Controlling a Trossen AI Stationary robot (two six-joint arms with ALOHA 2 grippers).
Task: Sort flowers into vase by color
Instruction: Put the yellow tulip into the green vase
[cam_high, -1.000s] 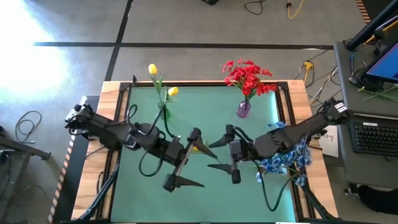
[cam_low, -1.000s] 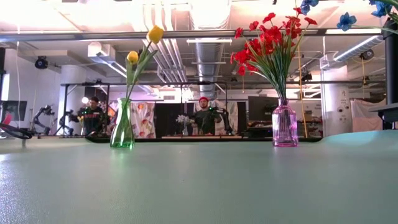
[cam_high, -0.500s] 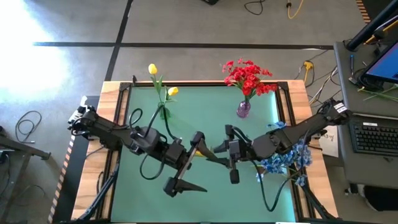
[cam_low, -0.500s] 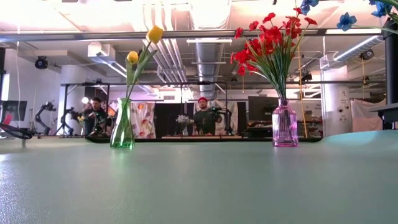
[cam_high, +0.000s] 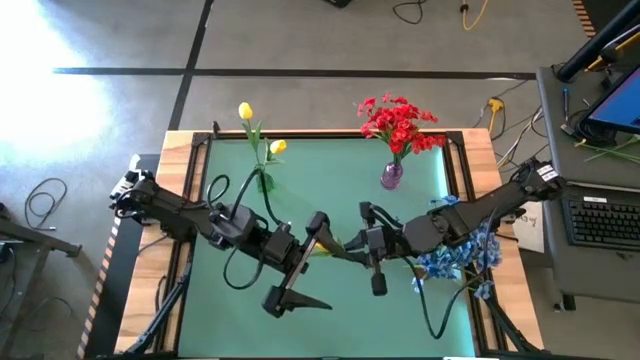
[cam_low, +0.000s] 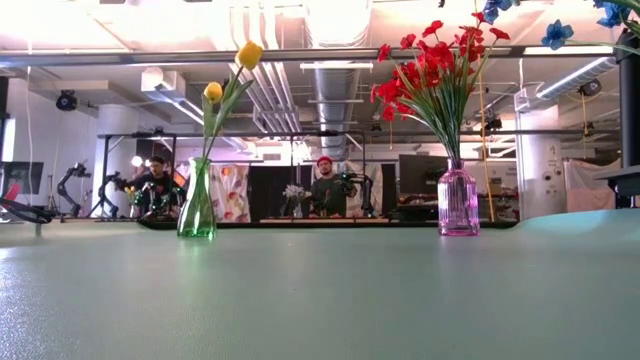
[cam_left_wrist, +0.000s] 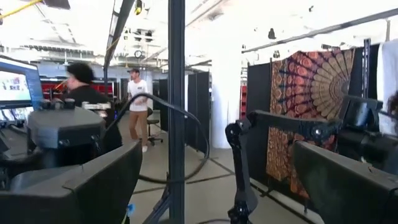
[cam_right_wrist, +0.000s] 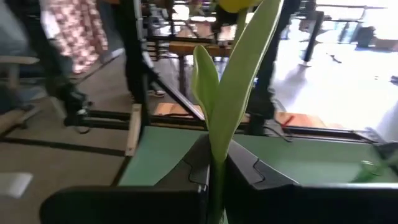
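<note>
My right gripper (cam_high: 345, 249) is shut on a yellow tulip (cam_high: 324, 244) above the middle of the green mat; in the right wrist view its green leaves (cam_right_wrist: 239, 81) rise from between my fingers. My left gripper (cam_high: 318, 262) stands open just left of the tulip and touches nothing; its two fingers frame the left wrist view (cam_left_wrist: 211, 186). A green vase (cam_high: 262, 180) with two yellow tulips stands far left, a pink vase (cam_high: 391, 176) with red flowers (cam_high: 398, 122) far right. Blue flowers (cam_high: 462, 256) lie under the right arm. My right gripper pinches the tulip's stem (cam_right_wrist: 216, 182) between its two fingers, just below the leaves. The fingers come about level from the table's right and lie across the stem. The flower points head first toward my left gripper, lifted clear of the mat.
The low view shows the green vase (cam_low: 197, 205) and the pink vase (cam_low: 457, 205) standing on the mat's far part, and blue blossoms (cam_low: 557, 33) at the upper right. A desk with a keyboard (cam_high: 600, 220) lies beyond the table's right edge. People show in the room behind.
My right gripper has shut on the tulip's stem without shifting over the table. My left gripper has stayed open beside it.
</note>
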